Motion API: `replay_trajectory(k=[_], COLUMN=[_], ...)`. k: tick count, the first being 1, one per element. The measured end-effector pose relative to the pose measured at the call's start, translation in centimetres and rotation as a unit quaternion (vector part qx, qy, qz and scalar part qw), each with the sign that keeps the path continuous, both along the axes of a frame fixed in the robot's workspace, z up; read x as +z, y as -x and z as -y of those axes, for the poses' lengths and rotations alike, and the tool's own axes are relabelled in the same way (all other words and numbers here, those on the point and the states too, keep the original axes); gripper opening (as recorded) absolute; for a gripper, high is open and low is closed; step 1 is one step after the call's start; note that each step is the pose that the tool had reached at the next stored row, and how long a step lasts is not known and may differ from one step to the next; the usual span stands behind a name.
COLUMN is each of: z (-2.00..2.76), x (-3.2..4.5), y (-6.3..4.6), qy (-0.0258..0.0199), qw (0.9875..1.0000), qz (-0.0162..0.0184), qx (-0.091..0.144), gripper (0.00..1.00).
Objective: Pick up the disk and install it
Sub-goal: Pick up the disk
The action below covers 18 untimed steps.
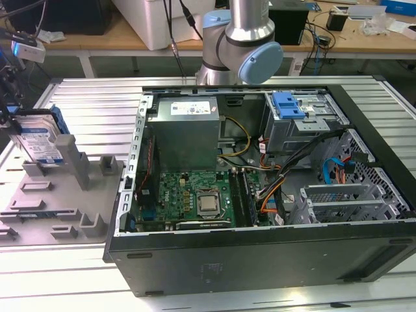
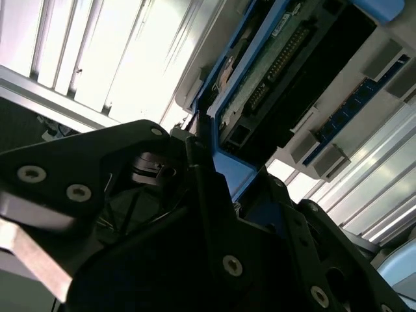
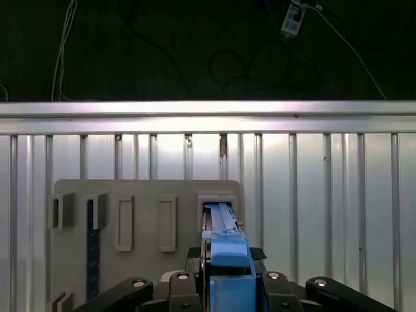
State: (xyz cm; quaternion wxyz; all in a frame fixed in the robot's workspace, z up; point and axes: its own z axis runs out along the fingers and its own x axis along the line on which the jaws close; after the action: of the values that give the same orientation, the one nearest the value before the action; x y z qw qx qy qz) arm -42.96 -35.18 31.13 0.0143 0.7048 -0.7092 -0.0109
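Note:
The disk, silver with a white-and-blue label and a blue carrier, stands upright at the back of the grey fixture plate on the exterior view's left. My gripper comes down on its top edge from the left border. In the first wrist view the blue carrier sits between my two fingers, which press against its sides above a slot in the plate. The second wrist view shows the disk's green circuit-board side just past the black gripper body.
An open computer case lies to the right of the fixture. It holds a grey power supply, a motherboard, cables and a silver cage with a blue clip. The arm's base stands behind it. Upright grey posts stand beside the disk.

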Motion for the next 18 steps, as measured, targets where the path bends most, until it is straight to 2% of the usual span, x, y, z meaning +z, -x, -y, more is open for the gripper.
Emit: replay_trajectory(k=[18], z=[0.00], x=[2.60], y=[0.0], qy=[0.0011], qw=[1.0000], qz=[0.0000], qx=[0.000], gripper=[0.37])
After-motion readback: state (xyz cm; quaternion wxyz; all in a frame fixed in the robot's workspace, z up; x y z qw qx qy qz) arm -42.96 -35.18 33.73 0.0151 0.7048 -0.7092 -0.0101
